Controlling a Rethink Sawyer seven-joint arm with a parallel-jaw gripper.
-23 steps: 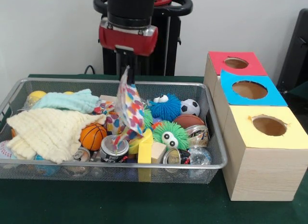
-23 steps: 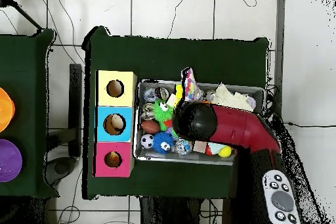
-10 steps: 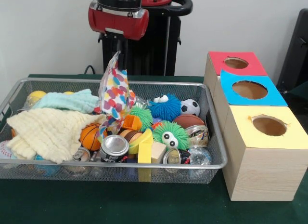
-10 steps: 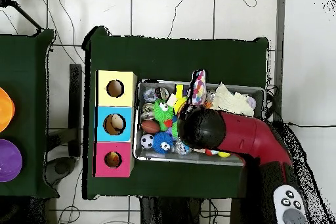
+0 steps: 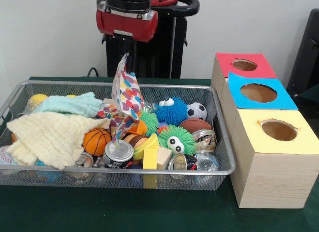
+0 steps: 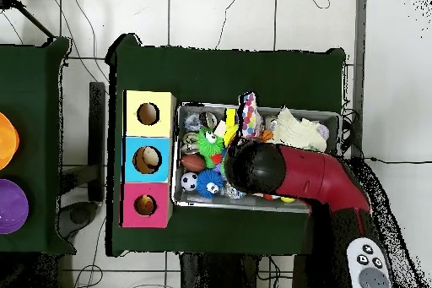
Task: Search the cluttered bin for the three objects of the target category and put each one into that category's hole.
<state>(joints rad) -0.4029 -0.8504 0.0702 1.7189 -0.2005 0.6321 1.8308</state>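
This looks like a robotics lab set up for a sorting trial. A counter (image 5: 60, 212) draped in dark green cloth stands on a pale tiled floor (image 6: 211, 14) crossed by loose cables (image 6: 84, 27). Below the jaws sits a wire mesh bin (image 5: 124, 178) heaped with toys, cans and cloths; off to their side stand three plywood boxes (image 5: 271, 177), each with a round hole and a red, blue or yellow top. Behind is a bare white wall (image 5: 50, 32).

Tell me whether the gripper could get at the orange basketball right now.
Probably not yet: the gripper is shut on the dotted cloth, which hangs beside the orange basketball. The ball's top lies bare otherwise.
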